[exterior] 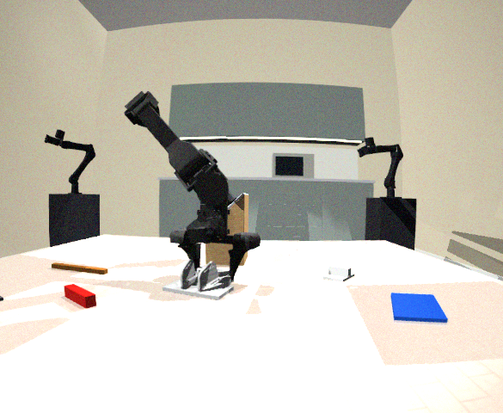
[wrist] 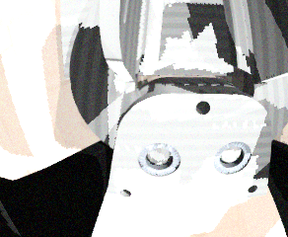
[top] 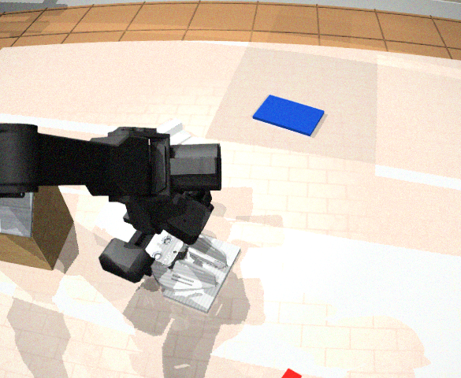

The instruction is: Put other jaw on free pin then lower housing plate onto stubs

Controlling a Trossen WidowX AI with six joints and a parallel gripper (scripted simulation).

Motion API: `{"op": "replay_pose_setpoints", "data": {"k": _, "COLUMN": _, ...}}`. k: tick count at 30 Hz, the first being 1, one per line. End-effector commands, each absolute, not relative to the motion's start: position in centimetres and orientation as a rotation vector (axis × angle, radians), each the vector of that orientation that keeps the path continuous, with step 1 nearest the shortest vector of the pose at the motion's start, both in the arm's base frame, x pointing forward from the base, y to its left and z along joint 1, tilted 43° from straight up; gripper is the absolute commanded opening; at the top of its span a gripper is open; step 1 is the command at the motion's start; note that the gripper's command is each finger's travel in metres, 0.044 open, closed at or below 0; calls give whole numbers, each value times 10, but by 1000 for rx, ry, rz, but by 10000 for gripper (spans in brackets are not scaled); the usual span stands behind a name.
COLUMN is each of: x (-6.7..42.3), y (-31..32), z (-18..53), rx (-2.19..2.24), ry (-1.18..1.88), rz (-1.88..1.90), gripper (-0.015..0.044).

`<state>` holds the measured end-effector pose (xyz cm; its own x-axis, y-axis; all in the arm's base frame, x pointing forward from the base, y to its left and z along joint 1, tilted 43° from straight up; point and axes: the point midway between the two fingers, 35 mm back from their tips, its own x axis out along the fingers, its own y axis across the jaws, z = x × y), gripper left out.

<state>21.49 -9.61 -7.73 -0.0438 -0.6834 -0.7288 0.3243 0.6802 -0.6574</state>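
Pale cabinets (exterior: 266,111) are lining the wall behind the white counter (top: 405,220) (exterior: 286,355). Low over the base plate (top: 206,307) (exterior: 217,294), the tool (top: 161,248) (exterior: 213,267) is standing wide, its fingers gripping the housing plate (top: 161,253) (wrist: 193,128) by opposite sides. This plate is probably behaving as stiff, light and slightly slippery; those side edges are offering the best hold. No container is showing contents.

Table (top: 418,134) (exterior: 286,355) under blue slab (top: 288,115) (exterior: 418,307).
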Motion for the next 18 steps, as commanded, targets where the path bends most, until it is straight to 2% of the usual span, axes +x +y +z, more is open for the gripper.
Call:
{"op": "replay_pose_setpoints", "data": {"k": 1, "x": 215, "y": -96, "z": -78, "rx": -326, "ry": 1394, "rz": -836, "gripper": 351}}
{"op": "replay_pose_setpoints", "data": {"k": 7, "x": 215, "y": -96, "z": -78, "rx": -326, "ry": 1394, "rz": -836, "gripper": 351}}
{"op": "replay_pose_setpoints", "data": {"k": 10, "x": 215, "y": -96, "z": -77, "rx": -326, "ry": 1392, "rz": -838, "gripper": 430}}
{"op": "replay_pose_setpoints", "data": {"k": 11, "x": 215, "y": -96, "z": -77, "rx": -326, "ry": 1392, "rz": -838, "gripper": 440}}
{"op": "replay_pose_setpoints", "data": {"k": 18, "x": 215, "y": -96, "z": -77, "rx": -326, "ry": 1392, "rz": -838, "gripper": 440}}
